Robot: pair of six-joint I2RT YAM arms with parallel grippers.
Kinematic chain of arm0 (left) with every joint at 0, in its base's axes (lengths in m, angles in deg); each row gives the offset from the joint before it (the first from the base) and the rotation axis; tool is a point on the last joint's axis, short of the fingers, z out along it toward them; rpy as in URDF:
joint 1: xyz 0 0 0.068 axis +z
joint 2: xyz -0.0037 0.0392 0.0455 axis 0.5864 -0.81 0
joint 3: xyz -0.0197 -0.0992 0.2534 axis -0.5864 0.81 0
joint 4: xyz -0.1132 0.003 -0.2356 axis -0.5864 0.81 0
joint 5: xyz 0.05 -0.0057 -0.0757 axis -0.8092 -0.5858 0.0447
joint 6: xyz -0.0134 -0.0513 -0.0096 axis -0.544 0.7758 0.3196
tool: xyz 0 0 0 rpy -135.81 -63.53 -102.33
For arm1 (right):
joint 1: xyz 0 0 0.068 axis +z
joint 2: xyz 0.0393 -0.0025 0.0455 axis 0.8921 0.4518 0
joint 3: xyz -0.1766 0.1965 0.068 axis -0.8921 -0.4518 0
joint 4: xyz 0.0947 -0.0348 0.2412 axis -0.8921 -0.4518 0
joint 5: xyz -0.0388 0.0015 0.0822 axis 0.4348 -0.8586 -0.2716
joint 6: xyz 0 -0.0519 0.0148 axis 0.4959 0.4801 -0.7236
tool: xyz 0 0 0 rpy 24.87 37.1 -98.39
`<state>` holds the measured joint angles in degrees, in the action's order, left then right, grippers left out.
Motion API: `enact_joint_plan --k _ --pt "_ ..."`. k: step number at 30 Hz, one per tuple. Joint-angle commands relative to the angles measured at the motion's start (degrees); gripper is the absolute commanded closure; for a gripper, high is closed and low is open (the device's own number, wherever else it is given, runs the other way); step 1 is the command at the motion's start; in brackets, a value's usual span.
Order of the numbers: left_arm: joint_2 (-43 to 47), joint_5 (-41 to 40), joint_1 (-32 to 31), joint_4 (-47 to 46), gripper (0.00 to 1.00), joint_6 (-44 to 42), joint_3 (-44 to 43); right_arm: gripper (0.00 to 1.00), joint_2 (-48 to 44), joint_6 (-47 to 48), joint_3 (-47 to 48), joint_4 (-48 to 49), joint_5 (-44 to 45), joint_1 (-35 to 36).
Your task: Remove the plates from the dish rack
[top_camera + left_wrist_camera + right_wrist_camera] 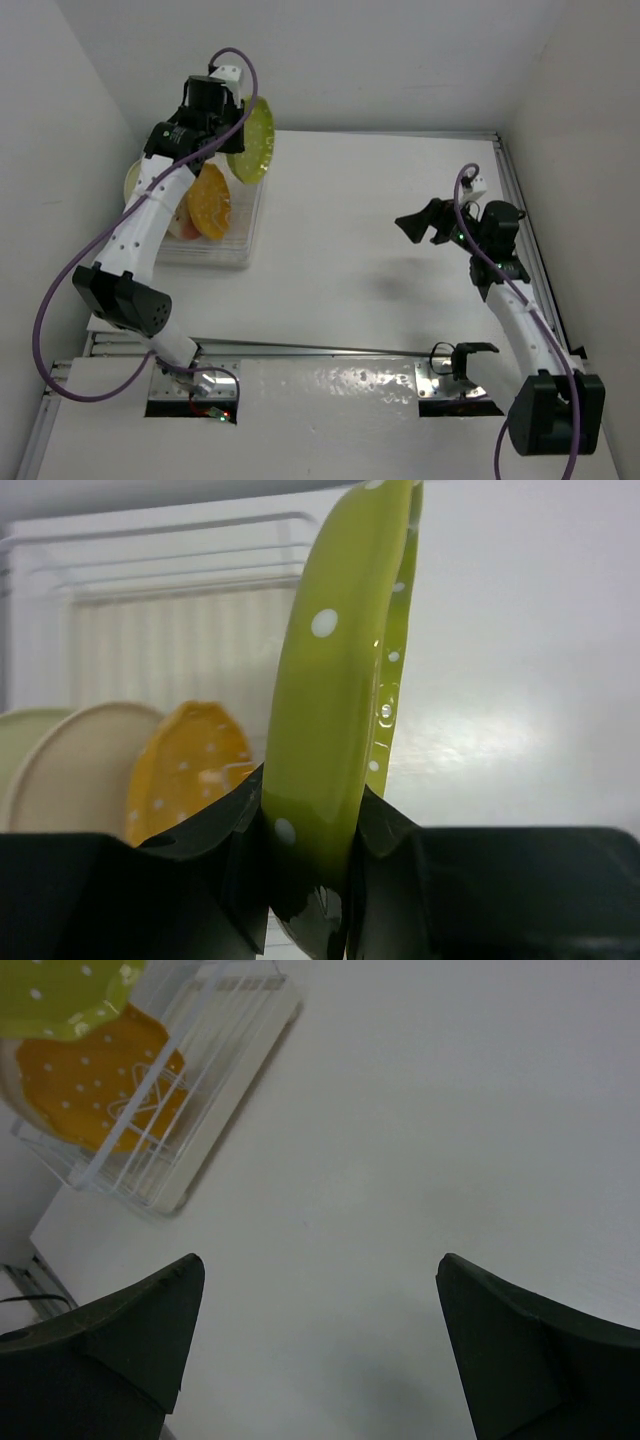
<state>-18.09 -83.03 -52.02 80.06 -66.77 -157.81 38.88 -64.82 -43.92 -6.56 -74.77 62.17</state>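
My left gripper (234, 118) (312, 852) is shut on the rim of the lime green plate with white dots (251, 140) (335, 680). It holds that plate on edge above the far right corner of the dish rack (243, 238) (180, 630). An orange dotted plate (208, 200) (190, 765) stands in the rack's slots. A cream plate (80, 770) and a pale green one (133, 180) (18, 745) stand beside it, partly hidden by the arm. My right gripper (421, 226) (318, 1265) hangs open over bare table at the right, with nothing between its fingers.
The rack (220, 1050) sits at the table's left side close to the left wall. White walls close in the left, back and right. A metal rail (330, 349) runs along the near edge and another (520, 200) along the right edge.
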Motion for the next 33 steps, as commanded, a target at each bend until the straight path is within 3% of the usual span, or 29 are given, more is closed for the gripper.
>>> enact_joint_plan --k 1,3,9,15,24,33 --pt "0.38 24.95 -0.32 -6.66 1.0 -4.71 -2.76 0.04 4.46 -3.5 8.09 1.28 -4.18 0.36" --pt "-0.14 32.3 -0.4 -7.35 1.0 -3.42 -0.92 0.06 8.85 -5.09 12.73 1.64 -5.94 0.53" --pt "-3.57 28.74 -0.58 -11.04 1.0 1.04 0.5 0.07 14.4 -5.18 17.5 1.02 -4.81 0.53" --pt "-13.48 30.84 -4.27 -20.96 1.0 8.97 0.42 0.06 13.35 -8.96 12.42 5.24 -4.01 0.53" --pt "-30.18 29.8 -5.41 -31.35 1.0 19.96 -8.11 0.06 9.92 -10.9 6.79 4.98 -1.82 0.53" --pt "-38.72 32.95 -5.33 -42.16 1.0 33.74 -7.24 0.06 7.9 -15.11 2.05 7.61 -1.02 0.53"
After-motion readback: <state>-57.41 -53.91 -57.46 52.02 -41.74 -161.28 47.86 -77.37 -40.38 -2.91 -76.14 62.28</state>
